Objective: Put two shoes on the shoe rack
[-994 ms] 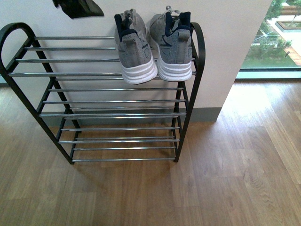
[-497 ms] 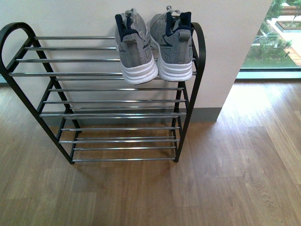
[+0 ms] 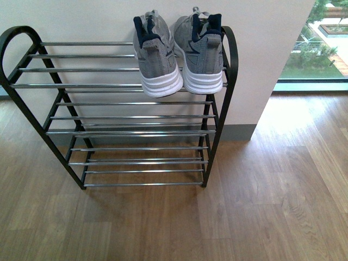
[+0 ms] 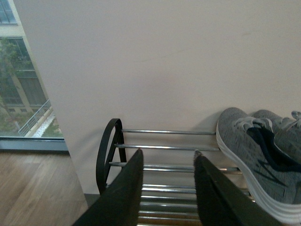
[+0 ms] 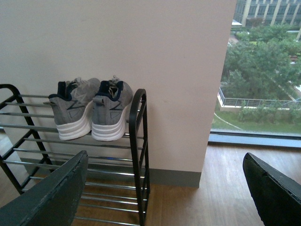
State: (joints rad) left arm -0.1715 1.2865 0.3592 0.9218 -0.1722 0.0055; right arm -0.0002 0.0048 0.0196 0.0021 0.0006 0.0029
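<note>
My left jaws are closing and my right jaws stand spread apart, both holding nothing, and the two shoes (image 3: 157, 60) sit side by side (heels toward my front camera) on the top tier of the shoe rack (image 3: 125, 132), at its right end.

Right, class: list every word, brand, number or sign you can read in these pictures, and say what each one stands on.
There is no readable text.
The two shoes show only dark stripe marks, with no letters that can be made out.
The shoe rack shows no label.
</note>
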